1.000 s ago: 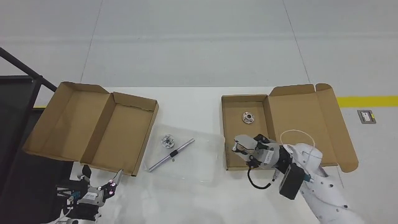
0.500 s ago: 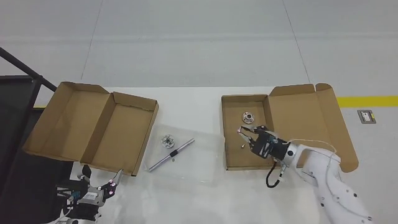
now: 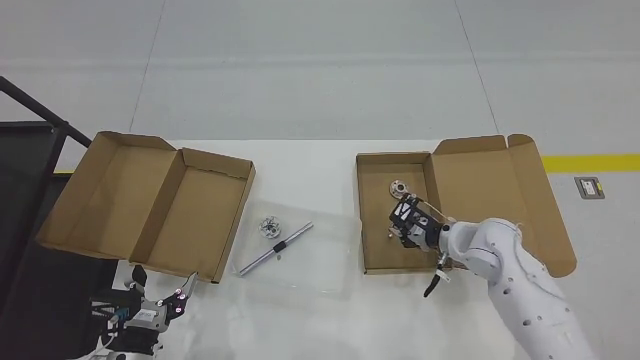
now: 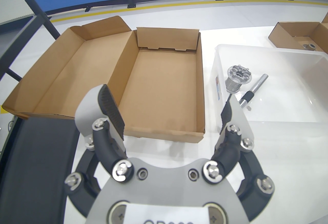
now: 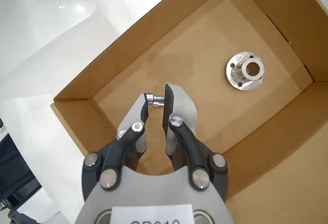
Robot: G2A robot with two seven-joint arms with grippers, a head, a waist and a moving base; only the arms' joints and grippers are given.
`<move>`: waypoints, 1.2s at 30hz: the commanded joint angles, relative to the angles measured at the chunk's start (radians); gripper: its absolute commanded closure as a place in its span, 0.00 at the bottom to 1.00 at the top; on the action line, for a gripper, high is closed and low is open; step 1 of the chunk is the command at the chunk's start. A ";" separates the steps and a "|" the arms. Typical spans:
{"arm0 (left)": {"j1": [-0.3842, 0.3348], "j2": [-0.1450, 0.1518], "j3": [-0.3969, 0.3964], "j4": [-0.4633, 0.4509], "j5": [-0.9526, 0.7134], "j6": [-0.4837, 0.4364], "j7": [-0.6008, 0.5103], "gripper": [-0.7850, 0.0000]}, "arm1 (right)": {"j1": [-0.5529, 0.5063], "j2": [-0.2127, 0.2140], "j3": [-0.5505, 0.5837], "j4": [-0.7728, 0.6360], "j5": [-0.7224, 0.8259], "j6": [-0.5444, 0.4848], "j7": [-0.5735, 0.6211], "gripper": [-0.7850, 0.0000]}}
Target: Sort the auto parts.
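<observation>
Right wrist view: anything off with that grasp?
The bolt is pinched end to end at the very tips of the right gripper, head on one finger, thread on the other: a thin hold. It hangs over the cardboard box, apart from the flange.

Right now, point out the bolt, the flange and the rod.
bolt (image 5: 154,98): right wrist view, shank beside its head.
flange (image 5: 243,70): right wrist view, hub wall.
rod (image 4: 253,89): left wrist view, bare shaft above black band.

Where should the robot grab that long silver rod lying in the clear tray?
The metal rod lies flat in the clear tray, so probably come straight down and pinch across its thin shaft, toward the end away from the toothed hub beside it.
</observation>
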 commanded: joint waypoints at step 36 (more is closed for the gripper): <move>0.000 0.000 0.000 0.000 0.000 0.000 0.000 0.00 | 0.165 -0.055 -0.142 0.290 -0.003 -0.002 -0.103 0.84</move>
